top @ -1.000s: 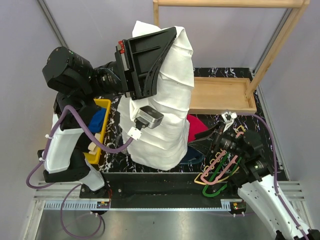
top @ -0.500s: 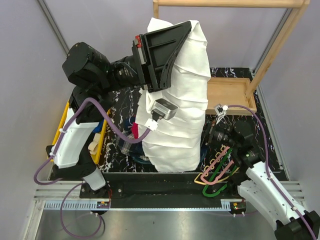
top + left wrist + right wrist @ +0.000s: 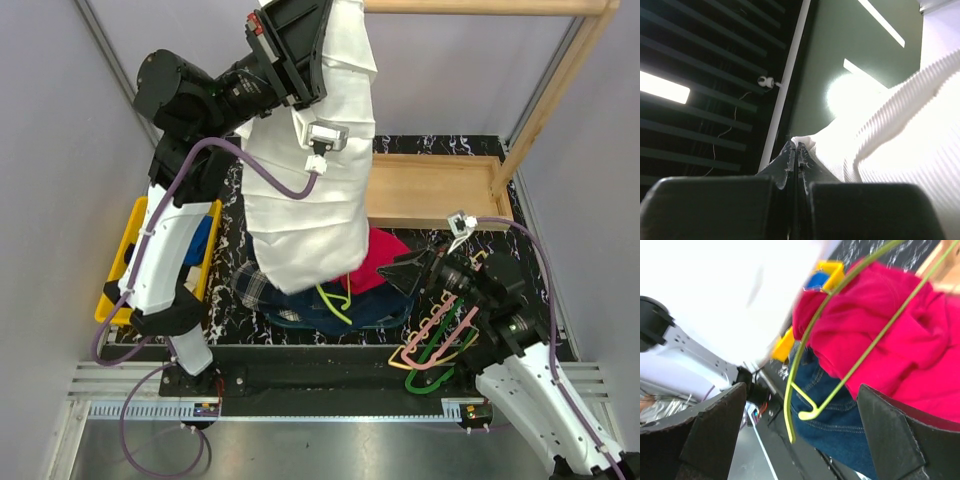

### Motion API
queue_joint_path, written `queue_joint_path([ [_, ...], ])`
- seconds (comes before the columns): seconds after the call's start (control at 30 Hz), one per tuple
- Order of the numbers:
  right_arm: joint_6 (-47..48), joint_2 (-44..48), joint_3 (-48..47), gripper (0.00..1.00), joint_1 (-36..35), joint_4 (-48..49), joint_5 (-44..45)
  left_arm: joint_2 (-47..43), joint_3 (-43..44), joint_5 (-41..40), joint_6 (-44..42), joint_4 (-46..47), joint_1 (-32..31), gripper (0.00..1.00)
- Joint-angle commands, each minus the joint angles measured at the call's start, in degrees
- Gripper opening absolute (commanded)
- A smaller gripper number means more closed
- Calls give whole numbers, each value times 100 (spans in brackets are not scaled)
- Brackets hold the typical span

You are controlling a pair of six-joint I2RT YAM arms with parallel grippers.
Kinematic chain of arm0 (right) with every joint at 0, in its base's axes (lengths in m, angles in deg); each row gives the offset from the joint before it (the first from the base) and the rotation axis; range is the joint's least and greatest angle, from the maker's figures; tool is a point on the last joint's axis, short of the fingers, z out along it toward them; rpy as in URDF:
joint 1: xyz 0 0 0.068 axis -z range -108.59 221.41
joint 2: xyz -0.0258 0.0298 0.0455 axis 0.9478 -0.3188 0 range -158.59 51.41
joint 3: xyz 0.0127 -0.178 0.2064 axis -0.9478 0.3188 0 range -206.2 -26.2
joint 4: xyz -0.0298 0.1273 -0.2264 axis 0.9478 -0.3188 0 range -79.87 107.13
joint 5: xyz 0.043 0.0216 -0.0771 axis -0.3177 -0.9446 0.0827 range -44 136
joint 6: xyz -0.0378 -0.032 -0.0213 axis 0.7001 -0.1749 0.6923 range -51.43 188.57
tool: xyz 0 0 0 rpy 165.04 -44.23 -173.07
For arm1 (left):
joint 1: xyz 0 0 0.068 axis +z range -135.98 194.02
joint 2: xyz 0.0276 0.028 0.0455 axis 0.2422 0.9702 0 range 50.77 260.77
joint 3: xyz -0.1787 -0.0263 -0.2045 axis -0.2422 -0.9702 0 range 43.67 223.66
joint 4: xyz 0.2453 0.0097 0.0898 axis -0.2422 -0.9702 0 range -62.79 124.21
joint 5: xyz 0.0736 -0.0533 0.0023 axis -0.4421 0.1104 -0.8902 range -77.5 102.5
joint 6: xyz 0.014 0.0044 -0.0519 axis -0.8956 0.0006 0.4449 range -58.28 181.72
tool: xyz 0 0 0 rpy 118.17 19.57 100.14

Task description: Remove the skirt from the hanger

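A patch of the tartan skirt [image 3: 254, 284] shows on the table under the hanging hem of a large white ribbed cloth [image 3: 305, 200], which hides the rest of it. No hanger shows on that patch. A pale yellow hanger [image 3: 398, 361] lies lowest in a pile at the front right, apart from the skirt. My left gripper [image 3: 298, 40] is raised high and shut on the white cloth's top edge [image 3: 875, 140]; its fingertips [image 3: 790, 152] are pressed together. My right gripper [image 3: 412, 272] is open and empty, low over the clothes [image 3: 810, 432].
A thin yellow-green hanger [image 3: 335, 300] [image 3: 805, 365] lies on navy denim [image 3: 350, 312] and a red garment [image 3: 385, 255]. Pink [image 3: 440, 322] and green [image 3: 445, 350] hangers top the pile. There is a yellow bin [image 3: 112, 285] at the left and a wooden tray [image 3: 440, 190] and rack [image 3: 560, 90] behind.
My left arm has drawn the white cloth further back, uncovering the red garment, the denim and the yellow-green hanger. My right gripper has barely moved.
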Motion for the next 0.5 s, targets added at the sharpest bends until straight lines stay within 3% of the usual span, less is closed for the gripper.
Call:
queue_joint_path([
  [0.0,57,-31,-568,100,-36,-273,236,12,317,-924,-2456,852,238,0],
  [0.2,-242,-1174,-982,100,-27,-293,-678,-1137,-875,-2320,-2176,1512,748,0],
  [0.4,925,-2350,-2167,100,-473,-868,-267,-2211,-2072,-4000,-1886,1538,906,0],
  [0.47,1250,-2780,-2703,100,-702,-1055,-21,-2203,-1917,-4718,-1710,1643,1011,0],
])
